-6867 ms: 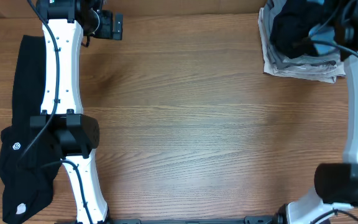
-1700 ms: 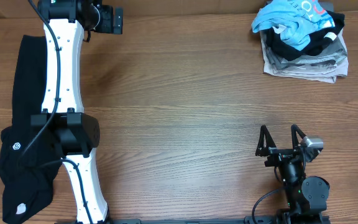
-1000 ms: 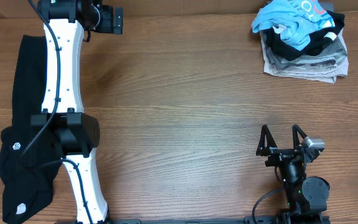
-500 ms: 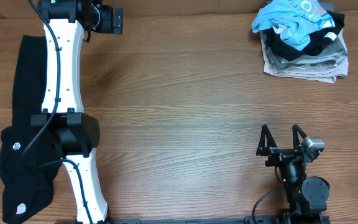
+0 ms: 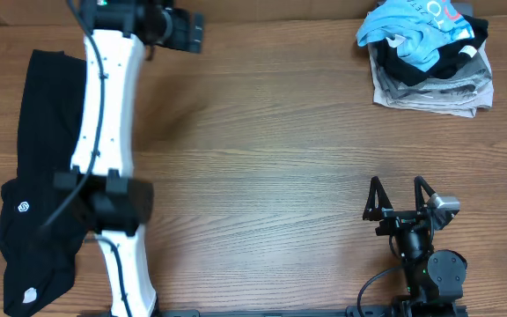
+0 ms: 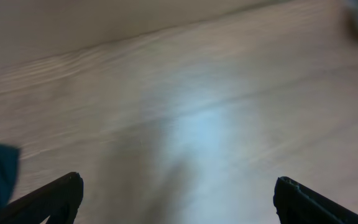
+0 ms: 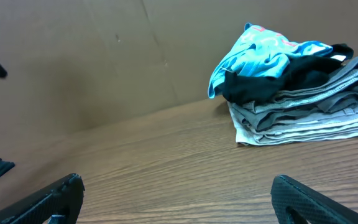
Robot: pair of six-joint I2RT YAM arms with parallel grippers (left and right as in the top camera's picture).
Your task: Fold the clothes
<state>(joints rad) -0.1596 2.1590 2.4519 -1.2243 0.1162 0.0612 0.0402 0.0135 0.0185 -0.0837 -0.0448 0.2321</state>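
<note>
Brown wooden table (image 5: 271, 158) fills the overhead view, and most of its middle is bare wood. Nearest to you, at the front right, the right gripper (image 5: 396, 189) sits low over the table on its folded arm. Its 2 fingers (image 5: 374, 198) stand wide apart and hold nothing.

On the front left, a long black garment (image 5: 38, 132) lies flat along the table edge. It has a small white logo (image 5: 23, 207) near its front end. The left arm (image 5: 104, 114) reaches over the inner side of this garment toward the far edge; you cannot tell if it touches the cloth.

At the far left, the left gripper (image 5: 192, 31) hangs above bare wood. The left wrist view is blurred, but you can see both fingertips far apart and nothing between them.

In the far right corner there is 1 pile. A light blue T-shirt (image 7: 260, 56) lies crumpled on top, with orange-red lettering partly visible. A black piece (image 7: 303, 74) lies beside and partly under it, and both rest on folded grey clothes (image 7: 309, 118). The pile is well apart from both grippers. Behind it stands a plain brown wall (image 7: 73, 62).
</note>
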